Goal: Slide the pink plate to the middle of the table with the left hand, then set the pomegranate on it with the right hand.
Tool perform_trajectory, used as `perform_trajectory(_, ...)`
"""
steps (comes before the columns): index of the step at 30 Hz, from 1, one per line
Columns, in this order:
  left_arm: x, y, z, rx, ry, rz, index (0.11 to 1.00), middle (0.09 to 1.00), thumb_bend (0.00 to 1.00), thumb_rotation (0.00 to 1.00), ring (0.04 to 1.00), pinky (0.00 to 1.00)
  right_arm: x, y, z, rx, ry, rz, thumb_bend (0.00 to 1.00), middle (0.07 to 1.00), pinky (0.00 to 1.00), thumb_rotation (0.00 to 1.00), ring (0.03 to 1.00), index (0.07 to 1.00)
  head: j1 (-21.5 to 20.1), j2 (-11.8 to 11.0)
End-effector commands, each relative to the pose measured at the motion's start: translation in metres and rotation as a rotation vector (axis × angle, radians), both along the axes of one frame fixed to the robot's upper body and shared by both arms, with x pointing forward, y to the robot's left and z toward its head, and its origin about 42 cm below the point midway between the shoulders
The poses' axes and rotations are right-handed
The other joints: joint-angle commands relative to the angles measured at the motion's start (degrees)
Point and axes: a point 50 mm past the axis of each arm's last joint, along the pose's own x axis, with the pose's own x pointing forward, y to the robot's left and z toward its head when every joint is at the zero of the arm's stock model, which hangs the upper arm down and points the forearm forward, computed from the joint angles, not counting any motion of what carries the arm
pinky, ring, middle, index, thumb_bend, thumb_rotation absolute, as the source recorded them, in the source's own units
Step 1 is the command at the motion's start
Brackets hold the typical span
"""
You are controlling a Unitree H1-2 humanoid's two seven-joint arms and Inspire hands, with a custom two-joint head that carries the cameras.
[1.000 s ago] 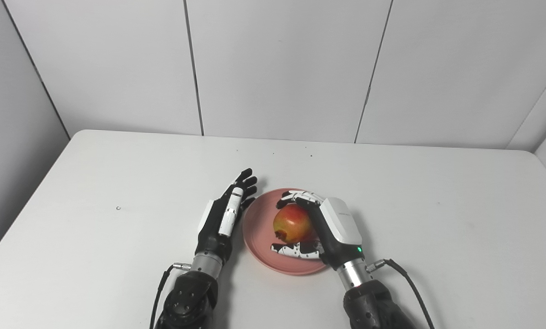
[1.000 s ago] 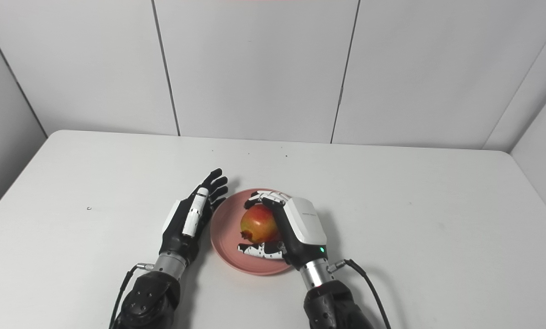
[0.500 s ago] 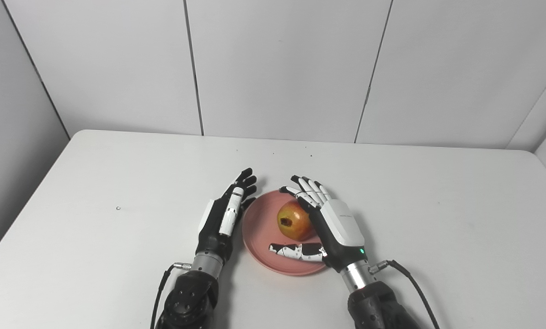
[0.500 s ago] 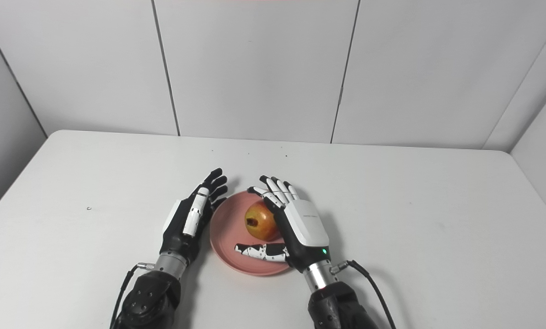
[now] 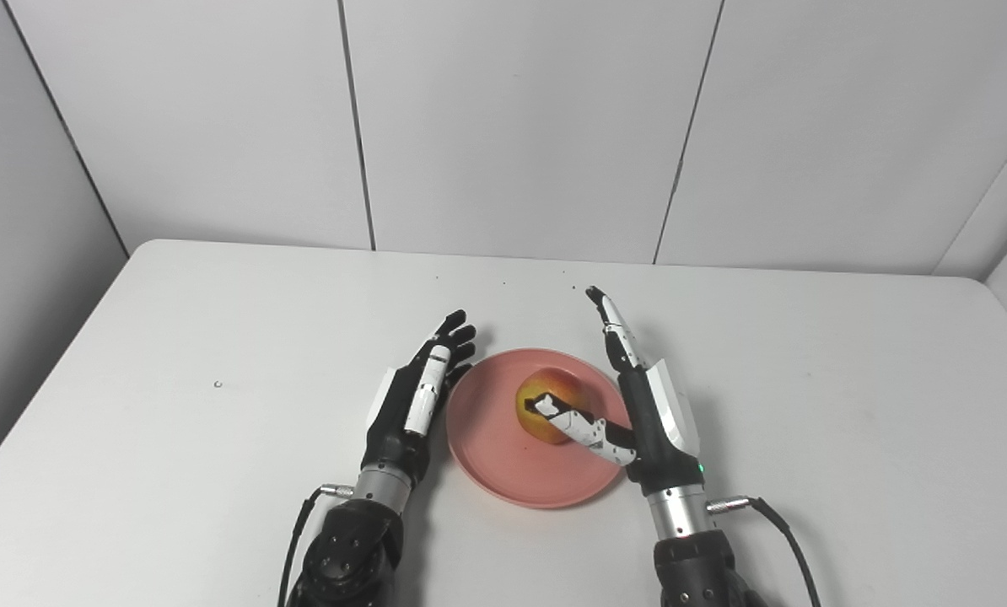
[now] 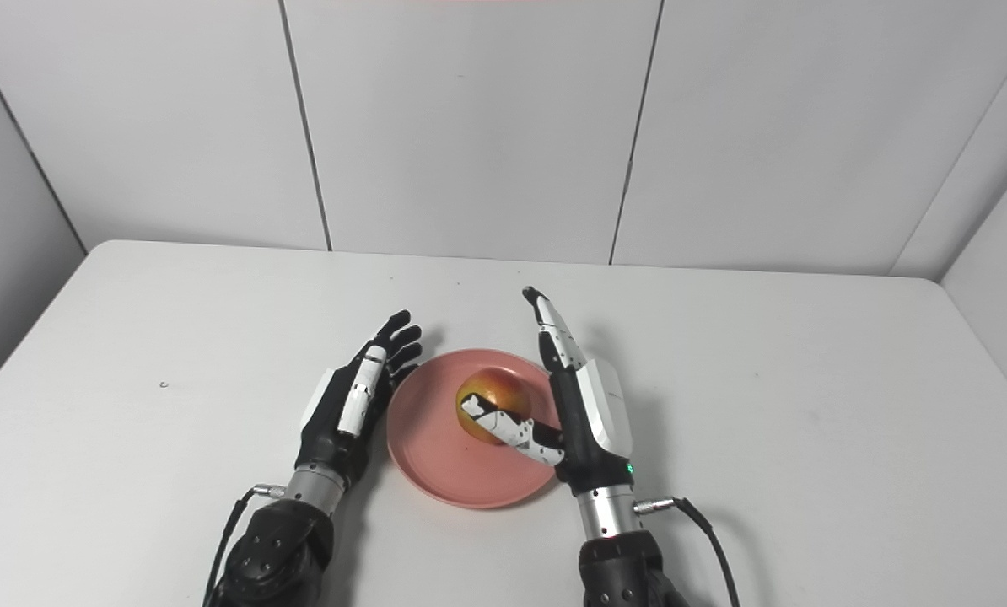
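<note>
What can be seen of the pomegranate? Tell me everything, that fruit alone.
The pomegranate is a round fruit with smooth-looking skin, red shading into yellow-orange on its near side. It sits whole on the pink plate, a little right of the plate's centre and towards its far half. The right hand stands open beside it, fingers straight and clear of the fruit; its thumb crosses in front of the fruit's lower right, hiding that part, and whether it touches cannot be told. The left hand lies outside the plate, away from the fruit.
</note>
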Motion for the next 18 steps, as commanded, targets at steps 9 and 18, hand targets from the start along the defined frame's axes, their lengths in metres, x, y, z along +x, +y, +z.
perform_trajectory(9, 0.008, -0.006, 0.015, -0.009, -0.059, 0.017, 0.894, 0.907, 0.28, 1.0, 0.909, 0.89, 0.003, -0.008, 0.011, 0.223, 0.018, -0.024, 0.58, 0.914, 0.9, 1.0, 0.927, 0.915, 0.05, 0.17)
perform_trajectory(18, 0.009, -0.004, 0.015, -0.011, -0.056, 0.036, 0.91, 0.926, 0.29, 1.0, 0.925, 0.9, 0.004, -0.011, 0.002, 0.394, 0.142, 0.027, 0.57, 0.94, 0.94, 1.0, 0.937, 0.925, -0.09, 0.32)
